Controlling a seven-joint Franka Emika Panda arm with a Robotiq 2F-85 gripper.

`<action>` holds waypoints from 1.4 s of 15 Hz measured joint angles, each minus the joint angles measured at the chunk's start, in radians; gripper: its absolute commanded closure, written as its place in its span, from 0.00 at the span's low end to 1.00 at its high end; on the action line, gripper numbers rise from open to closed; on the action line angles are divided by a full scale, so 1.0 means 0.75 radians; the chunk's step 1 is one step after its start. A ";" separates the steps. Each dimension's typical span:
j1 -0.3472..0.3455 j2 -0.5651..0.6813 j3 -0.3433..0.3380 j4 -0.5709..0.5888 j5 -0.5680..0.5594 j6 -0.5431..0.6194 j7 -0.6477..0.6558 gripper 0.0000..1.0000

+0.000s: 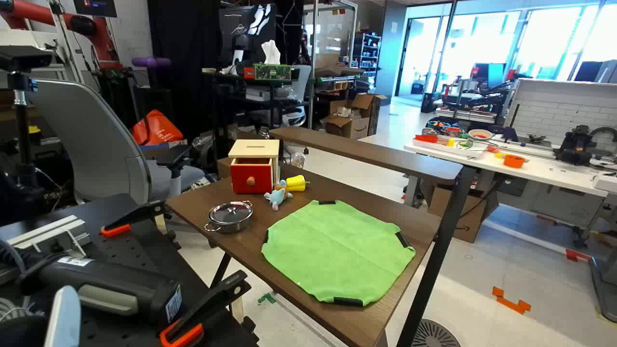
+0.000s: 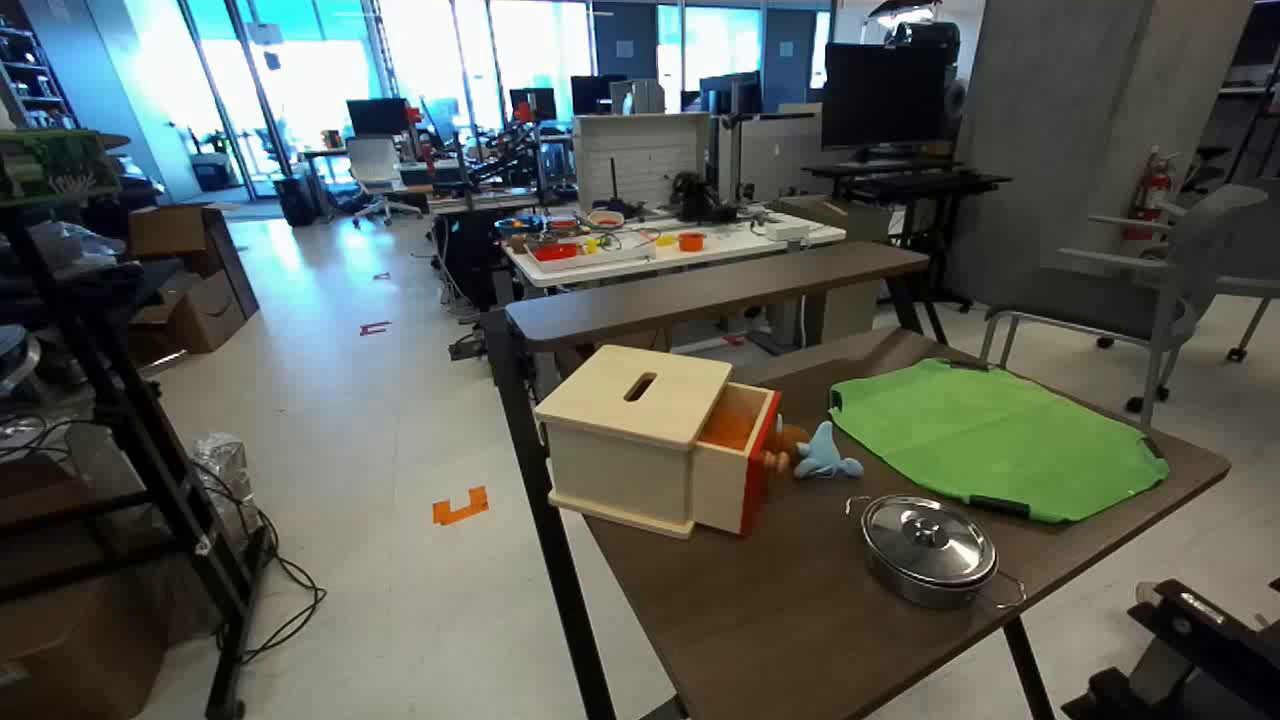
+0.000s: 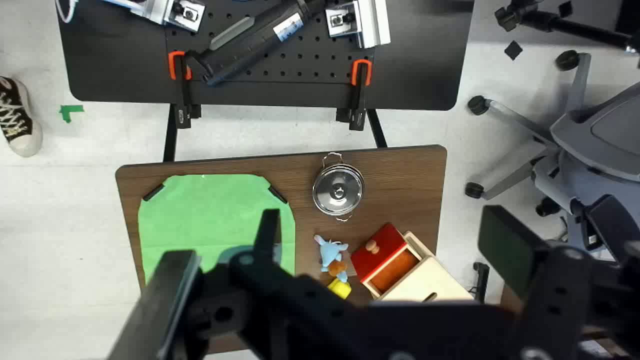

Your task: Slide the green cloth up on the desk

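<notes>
- Dark brown wood made up the desk (image 2: 750, 600), with pale floor (image 3: 300, 127) showing between it and a black table (image 3: 425, 75).
- Toward one end of the desk, the green cloth (image 1: 342, 250) lay flat, dark strips (image 1: 348, 301) at its corners.
- Its borders ran close to the desk's edge: in the wrist view, a narrow band of wood showed above it and to its left. In an exterior view, wood also showed between the cloth and the raised shelf (image 1: 366, 151).
- Well above the desk, in the wrist view, the gripper (image 3: 340, 240) had its fingers (image 3: 165, 300) spread far apart, with hold of nothing; it hid the lower part of the cloth.
- Apart from the cloth, a metal pot (image 2: 930, 596) stood with its lid (image 2: 915, 545) on, near the long edge facing the black table.
- Between the cloth and a wooden box (image 2: 620, 475) lay a blue toy (image 1: 278, 196), a yellow pepper (image 1: 296, 183) just beside it. The box's red drawer (image 1: 251, 172) stood partly out.
- On the black table, a black tool (image 3: 250, 50) bore a white label (image 3: 288, 26), its print too small to read; clamps (image 3: 358, 95) with orange ends sat on the table's edge.
- Near the white workbench (image 1: 554, 174), a cardboard box (image 1: 472, 214) showed a curved arrow mark.
- Past the ends of the desk, a shoe (image 3: 20, 120) rested on the floor on the cloth's side and a grey chair (image 3: 595, 145) stood opposite.
</notes>
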 measured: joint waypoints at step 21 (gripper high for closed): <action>-0.002 0.003 0.000 -0.003 0.000 0.032 0.000 0.00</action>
